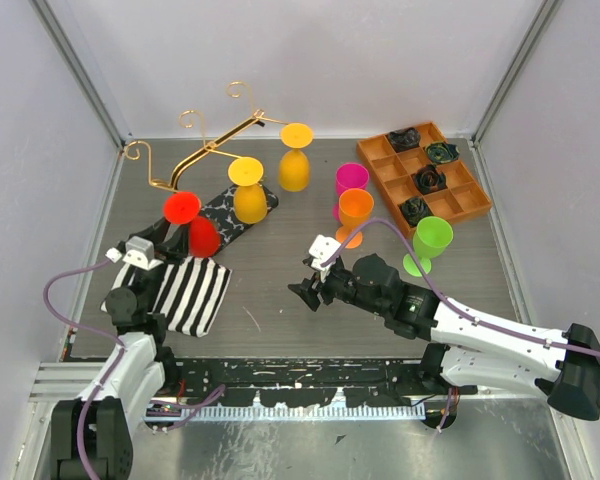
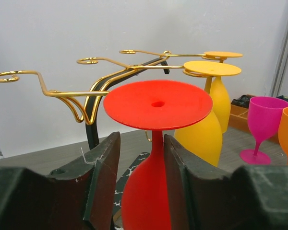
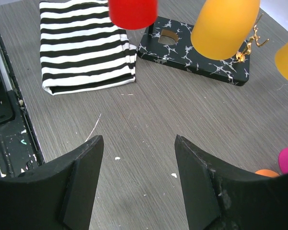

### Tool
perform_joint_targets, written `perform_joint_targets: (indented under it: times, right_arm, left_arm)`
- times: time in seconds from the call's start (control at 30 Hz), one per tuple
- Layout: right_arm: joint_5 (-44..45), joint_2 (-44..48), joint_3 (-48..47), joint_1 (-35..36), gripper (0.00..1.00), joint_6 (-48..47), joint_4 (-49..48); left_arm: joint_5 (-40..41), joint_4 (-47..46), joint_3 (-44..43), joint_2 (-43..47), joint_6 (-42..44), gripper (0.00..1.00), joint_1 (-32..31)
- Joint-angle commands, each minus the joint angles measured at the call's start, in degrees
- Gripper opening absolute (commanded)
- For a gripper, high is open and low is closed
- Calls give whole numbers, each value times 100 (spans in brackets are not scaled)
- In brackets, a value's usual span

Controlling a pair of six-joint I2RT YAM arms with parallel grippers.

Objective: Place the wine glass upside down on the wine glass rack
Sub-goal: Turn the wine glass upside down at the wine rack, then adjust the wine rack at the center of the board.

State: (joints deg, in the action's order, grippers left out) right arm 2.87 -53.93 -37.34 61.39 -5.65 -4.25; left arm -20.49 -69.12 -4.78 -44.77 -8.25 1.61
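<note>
Left gripper (image 2: 141, 141) jaws stand apart, flanking the stem of the inverted red wine glass (image 2: 157, 103) at the near end of the wine glass rack (image 2: 72, 94); right gripper (image 3: 139, 148) hangs spread and empty over the tabletop (image 3: 149, 120).

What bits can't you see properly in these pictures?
- Red plastic wine glass: in the left wrist view, the left gripper's fingers and the bottom edge hide its bowl's rim.
- In the right wrist view, the top edge cuts off its stem.
- Dark things in the orange compartment tray: too small in the top view.
</note>
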Motion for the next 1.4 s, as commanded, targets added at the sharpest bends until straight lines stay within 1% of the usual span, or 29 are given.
perform_joint_targets:
  times: [0.0, 0.1, 0.2, 0.3, 0.37, 0.47, 0.6, 0.67, 0.73, 0.8, 0.9, 1.03, 1.13, 1.23, 1.37]
  right_arm:
    - [-41, 57, -137, 6, 67, 49, -226]
    - [-41, 26, -149, 5, 67, -11, -227]
    - [-40, 16, -167, 8, 67, -67, -211]
    - [-41, 11, -171, 6, 68, -84, -221]
    - [-56, 8, -171, 4, 68, -83, -247]
    - [-91, -18, -171, 4, 68, -57, -269]
    - [-94, -3, -165, 4, 68, -42, -266]
    - [-90, 18, -156, 7, 68, -38, -258]
    - [-75, 49, -141, 12, 68, -46, -252]
    - [-61, 67, -121, 5, 68, -52, -243]
    - [-34, 77, -122, 5, 68, -67, -249]
    - [-7, 65, -118, 0, 68, -83, -240]
    - [68, 68, -122, 7, 68, -2, -198]
    - [297, 100, -148, 9, 69, 227, -124]
    - [514, 90, -174, 5, 70, 532, 2]
  left_arm:
    - [42, 95, -33, 307, -236, 48, 6]
    - [28, 640, -23, 796, -425, 49, 7]
    - [125, 1489, -64, 1476, -591, 50, -2]
    - [407, 2406, -148, 2175, -659, 52, 0]
    - [519, 2977, -217, 2505, -685, 53, -2]
    - [418, 3445, -293, 2652, -764, 53, -3]
    - [198, 3777, -385, 2625, -976, 52, 3]
    - [288, 4061, -443, 2734, -1101, 52, -7]
    - [501, 4440, -519, 2917, -1210, 52, -5]
    - [888, 5033, -643, 3146, -1443, 52, -5]
    - [1117, 5817, -860, 3564, -1539, 54, -3]
    - [1487, 7020, -1196, 4032, -1529, 59, -2]
    - [2105, 7807, -1414, 4318, -1628, 65, -1]
    - [2783, 8326, -1588, 4351, -1845, 67, -3]
    - [3597, 8794, -1752, 3914, -2539, 68, -2]
